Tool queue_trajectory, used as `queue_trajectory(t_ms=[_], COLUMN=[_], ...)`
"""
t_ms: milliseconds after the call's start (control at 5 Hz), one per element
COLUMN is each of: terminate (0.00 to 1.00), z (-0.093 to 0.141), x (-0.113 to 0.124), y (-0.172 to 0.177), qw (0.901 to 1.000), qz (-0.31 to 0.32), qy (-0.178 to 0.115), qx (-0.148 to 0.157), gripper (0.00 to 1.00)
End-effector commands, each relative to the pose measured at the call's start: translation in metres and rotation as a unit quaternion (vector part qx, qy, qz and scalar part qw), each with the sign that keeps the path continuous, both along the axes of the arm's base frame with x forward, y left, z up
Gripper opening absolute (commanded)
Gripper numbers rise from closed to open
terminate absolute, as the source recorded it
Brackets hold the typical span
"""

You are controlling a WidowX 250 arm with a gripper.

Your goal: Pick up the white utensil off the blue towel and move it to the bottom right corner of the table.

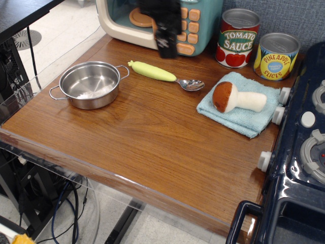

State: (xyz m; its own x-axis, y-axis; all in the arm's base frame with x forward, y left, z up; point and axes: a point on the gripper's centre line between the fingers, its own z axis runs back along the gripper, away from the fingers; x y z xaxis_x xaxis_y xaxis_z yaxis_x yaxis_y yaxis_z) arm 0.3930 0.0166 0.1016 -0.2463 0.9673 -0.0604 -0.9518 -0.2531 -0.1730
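Nothing of the task is done yet. The brown wood-grain desk (152, 137) carries one light blue folded terry towel (238, 114) near its far right, and on it lies the one plush mushroom with cream-white stem and reddish-brown cap (236, 97), ungrasped. The dark, blurred tool (165, 39) hangs above the far edge, well apart; its opening cannot be judged. Pick-up, carry and placement remain.
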Motion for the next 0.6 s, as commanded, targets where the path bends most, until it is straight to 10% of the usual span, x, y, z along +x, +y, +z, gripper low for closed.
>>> queue_trajectory(t_ms=[0,400], terminate=[0.00,0.00], z=[-0.005,-0.029], x=[-0.001,-0.001], y=[-0.048,-0.065], qw=[0.9952,0.9897], qz=[-0.096,-0.127], qy=[0.014,0.057], qx=[0.017,0.032], gripper=[1.00,1.00])
